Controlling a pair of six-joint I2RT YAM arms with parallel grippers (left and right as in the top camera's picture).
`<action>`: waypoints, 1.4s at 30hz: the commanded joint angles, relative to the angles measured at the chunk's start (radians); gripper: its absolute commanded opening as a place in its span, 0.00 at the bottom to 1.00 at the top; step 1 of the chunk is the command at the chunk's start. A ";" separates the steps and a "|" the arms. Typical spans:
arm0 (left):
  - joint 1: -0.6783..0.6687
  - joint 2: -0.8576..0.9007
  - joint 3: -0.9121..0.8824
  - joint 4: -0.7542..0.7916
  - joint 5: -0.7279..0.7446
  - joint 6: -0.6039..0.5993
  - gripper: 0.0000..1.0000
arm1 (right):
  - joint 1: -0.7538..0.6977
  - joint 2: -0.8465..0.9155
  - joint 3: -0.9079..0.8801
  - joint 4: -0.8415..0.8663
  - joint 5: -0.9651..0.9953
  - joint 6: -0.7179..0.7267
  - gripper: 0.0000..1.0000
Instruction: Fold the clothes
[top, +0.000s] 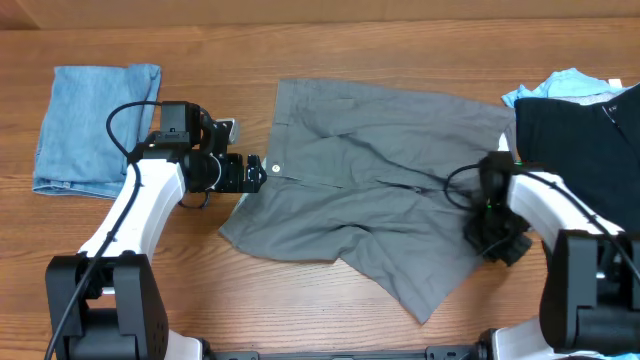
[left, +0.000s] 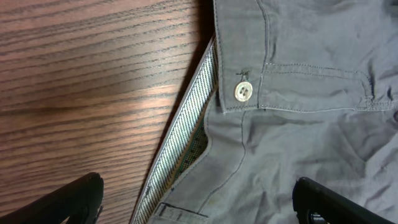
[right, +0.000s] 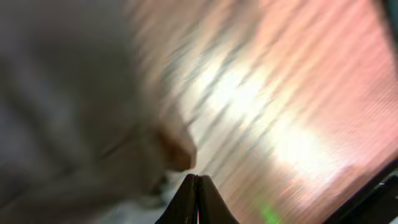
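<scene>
The grey shorts (top: 380, 190) lie spread and wrinkled in the middle of the table. My left gripper (top: 255, 172) is open at the waistband's left edge. In the left wrist view its fingers (left: 199, 205) straddle the grey fabric (left: 298, 143), with the pale button (left: 243, 91) and striped pale lining (left: 186, 124) just ahead. My right gripper (top: 500, 240) is at the shorts' right edge. The right wrist view is blurred; its fingers (right: 198, 199) are pressed together with nothing visible between them, and grey fabric (right: 62, 112) lies to their left. A black garment (top: 585, 130) and a light-blue garment (top: 560, 85) lie at the far right.
A folded blue denim piece (top: 95, 125) lies at the far left of the wooden table (top: 300, 300). The left arm's cable loops above it. The black garment touches the right arm.
</scene>
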 joint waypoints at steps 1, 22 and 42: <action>-0.014 -0.002 -0.022 0.012 -0.038 0.055 1.00 | -0.056 -0.008 -0.006 0.018 -0.005 -0.057 0.04; -0.048 0.228 -0.037 0.091 -0.022 0.120 0.41 | -0.058 -0.008 -0.005 0.069 -0.025 -0.086 0.07; -0.103 0.228 -0.040 0.082 -0.009 0.162 0.61 | -0.058 -0.008 -0.005 0.077 -0.026 -0.086 0.08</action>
